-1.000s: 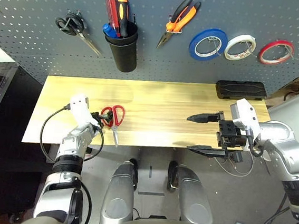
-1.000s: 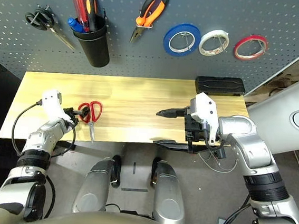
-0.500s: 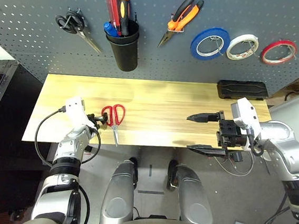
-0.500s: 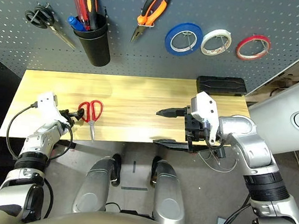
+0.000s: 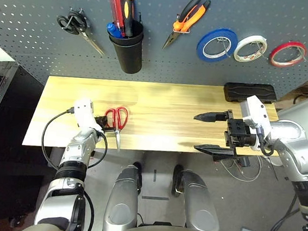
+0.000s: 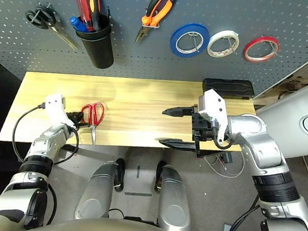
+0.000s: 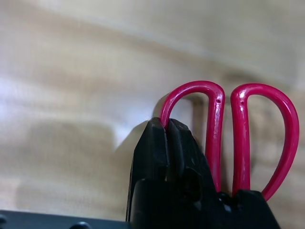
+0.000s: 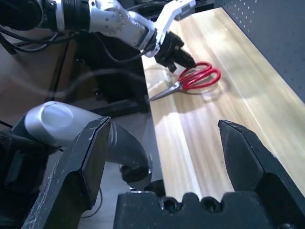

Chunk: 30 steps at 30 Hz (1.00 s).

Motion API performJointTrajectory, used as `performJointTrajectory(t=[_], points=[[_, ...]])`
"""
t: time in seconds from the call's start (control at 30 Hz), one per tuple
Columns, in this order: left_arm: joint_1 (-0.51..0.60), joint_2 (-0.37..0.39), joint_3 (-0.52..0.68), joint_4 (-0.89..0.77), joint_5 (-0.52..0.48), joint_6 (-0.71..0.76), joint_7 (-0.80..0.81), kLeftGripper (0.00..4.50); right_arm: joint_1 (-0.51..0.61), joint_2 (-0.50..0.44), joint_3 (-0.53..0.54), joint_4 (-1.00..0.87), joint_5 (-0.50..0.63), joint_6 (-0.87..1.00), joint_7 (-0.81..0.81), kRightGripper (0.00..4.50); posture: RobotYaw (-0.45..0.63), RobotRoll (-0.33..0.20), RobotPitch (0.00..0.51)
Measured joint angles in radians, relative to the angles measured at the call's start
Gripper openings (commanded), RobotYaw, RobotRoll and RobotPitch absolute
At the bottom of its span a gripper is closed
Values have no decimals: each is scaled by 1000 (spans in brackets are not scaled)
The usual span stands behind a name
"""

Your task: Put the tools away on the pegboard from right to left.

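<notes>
The red-handled scissors [image 5: 116,124] lie flat on the bench [image 5: 160,102] near its front edge, blades toward us. Our left tool [image 5: 106,125] is closed on the rim of one handle loop; our right tool [image 5: 211,133] hangs wide open and empty. We judge the scissors light and stiff but slick, likely to swing from this pinch on the way to the pegboard [image 5: 159,61]

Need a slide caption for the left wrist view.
Left gripper pinching one loop of the red-handled scissors lying on the wooden table.
</notes>
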Motion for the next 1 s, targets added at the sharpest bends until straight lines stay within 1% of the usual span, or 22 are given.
performJointTrajectory(t=[0.2, 0.27, 0.43, 0.6, 0.83, 1.0], points=[[60, 24, 19, -236, -28, 50, -20, 18, -15, 16, -14, 42, 23, -5, 8, 4500, -81, 0, 184], [94, 24, 19, -334, -34, 66, -24, 18, -22, 28, -45, 62, 46, -5, 7, 4500, -74, 0, 168], [138, 33, 45, -497, -68, 128, -24, 18, -40, 36, -93, 96, 94, -17, 23, 4500, -63, 0, 134], [146, 64, 106, -660, -104, 200, -17, 18, -49, 33, -144, 103, 152, -25, 70, 4500, -48, 0, 116], [150, 87, 179, -770, -124, 217, -2, 18, -50, 14, -213, 104, 212, 0, 92, 4500, -39, 0, 105], [163, 84, 233, -802, -146, 117, -17, 18, -59, -12, -258, 105, 245, 21, 93, 4500, -41, 0, 98]])
